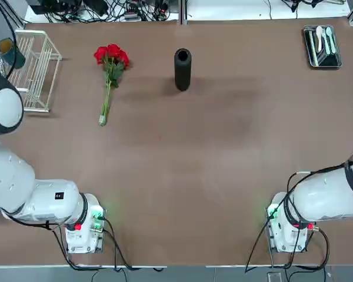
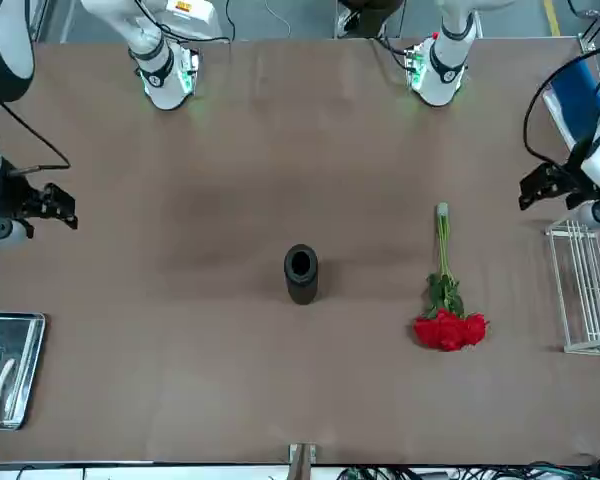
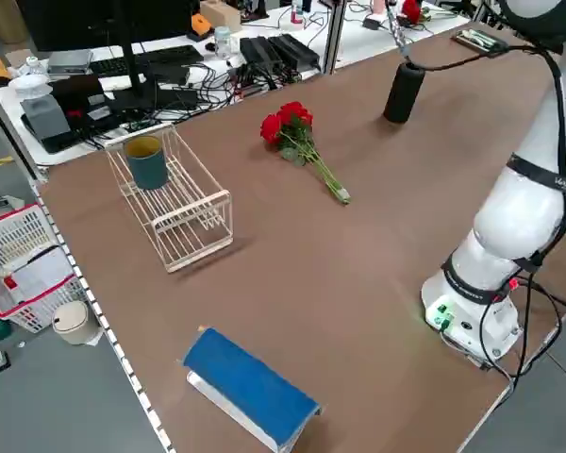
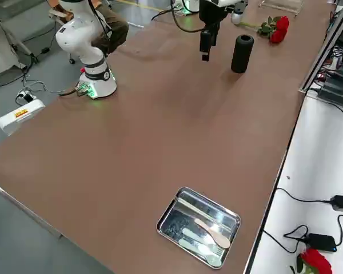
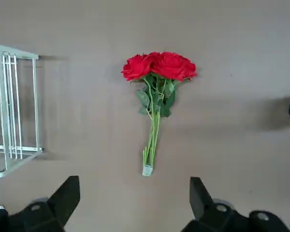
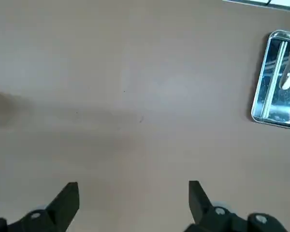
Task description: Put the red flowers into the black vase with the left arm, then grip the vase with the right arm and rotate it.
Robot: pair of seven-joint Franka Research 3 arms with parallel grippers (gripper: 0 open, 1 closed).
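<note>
The red flowers lie flat on the brown table at the far left, heads away from the robot; they also show in the front view. The black vase stands upright to their right, apart from them. My left gripper hovers open above the table just short of the stem ends, holding nothing. My right gripper hangs open over bare table on the right side, far from the vase. In the front view the left gripper and the right gripper sit at opposite table edges.
A white wire rack with a dark teal cup stands at the far left edge. A metal tray with spoons sits in the far right corner. A blue box lies near the left front edge. Both arm bases stand at the near edge.
</note>
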